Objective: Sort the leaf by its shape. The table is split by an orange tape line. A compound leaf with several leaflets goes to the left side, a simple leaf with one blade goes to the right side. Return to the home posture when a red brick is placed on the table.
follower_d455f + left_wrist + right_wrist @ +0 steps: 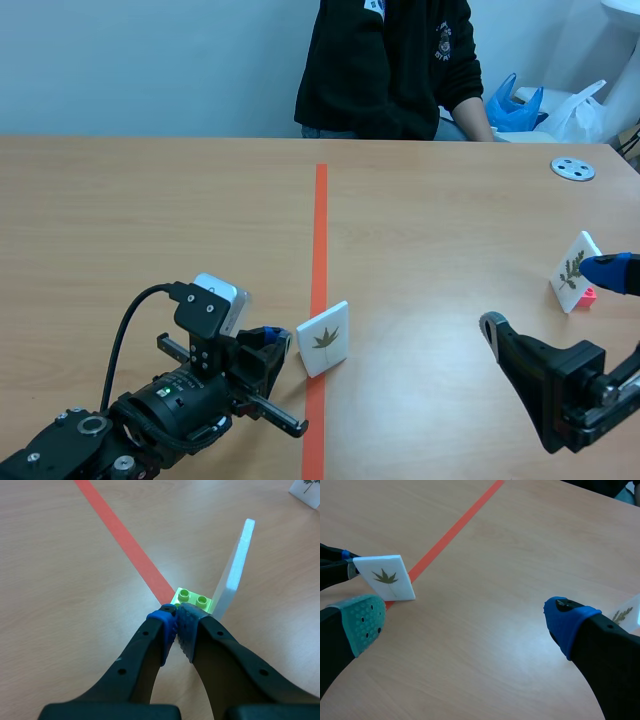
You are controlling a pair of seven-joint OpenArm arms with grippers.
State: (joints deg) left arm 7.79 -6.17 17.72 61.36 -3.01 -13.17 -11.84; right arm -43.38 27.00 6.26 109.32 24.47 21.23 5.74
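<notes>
Leaf card upright on tape line; left gripper close behind it. Second card far right. Wide bare table between them, passage open.

A person in a black top is seated across the wooden table, cropped at the shoulders, with a small emblem seen on the chest. One black sleeve is lowered toward the table's far edge. A grey round disc pierced with holes is laid flat near the table's far right corner. Behind that corner, a crumpled blue bag is set just beside a white bag, both close to the person's arm. A plain pale blue wall is seen behind the table.
</notes>
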